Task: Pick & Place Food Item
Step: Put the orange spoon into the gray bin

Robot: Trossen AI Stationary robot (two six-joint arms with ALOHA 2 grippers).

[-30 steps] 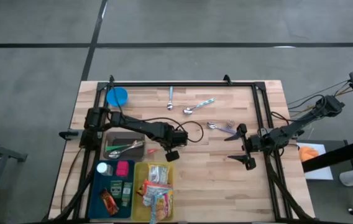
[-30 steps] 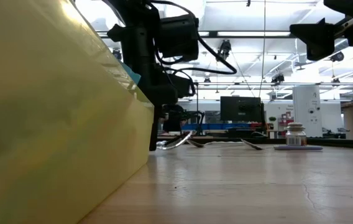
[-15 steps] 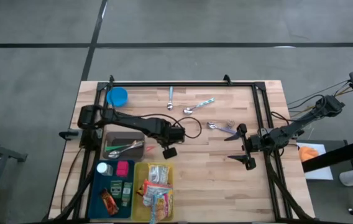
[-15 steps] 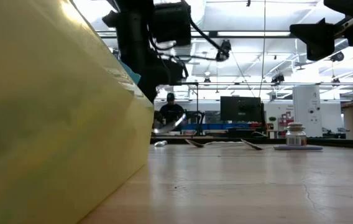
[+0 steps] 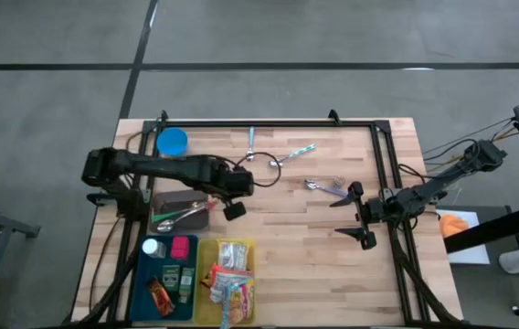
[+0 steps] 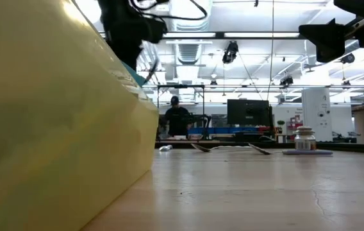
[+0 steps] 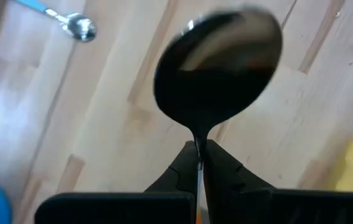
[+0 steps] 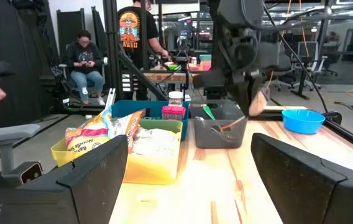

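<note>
The spoon point(image 7: 219, 68) is pinched by its handle between the closed fingers of the left gripper point(image 7: 199, 163), its dark bowl held above the bare wood of the table point(image 5: 314, 256). From above, the left gripper point(image 5: 233, 208) sits just off the right-hand end of the grey bin point(image 5: 183, 203), which already holds other cutlery. The spoon itself is too small to pick out there. The left arm stretches across from the table's left edge.

Below the grey bin lie two trays side by side — a yellow tray point(image 5: 206, 306) filled with food packets point(image 5: 232, 283), and a blue tray point(image 5: 142, 283) with a pink block, a white-capped jar and small packages. The yellow tray's wall point(image 6: 47, 128) fills the left half of the low view. A blue bowl point(image 5: 173, 141) stands near the far left corner of the table. Loose cutlery is scattered on the far half: a blue-handled spoon point(image 5: 250, 143), a second light-handled spoon point(image 5: 291, 155), and a purple-handled spoon with a small glass jar beside it.

The right gripper point(image 5: 360, 219) rests near the right frame rail with its fingers spread wide and nothing between them. Its wrist view looks across the table at the trays, the grey bin point(image 8: 217, 130) and the blue bowl point(image 8: 303, 119). Beyond the table, people point(image 8: 86, 59) are in the room — one seated, one standing.
</note>
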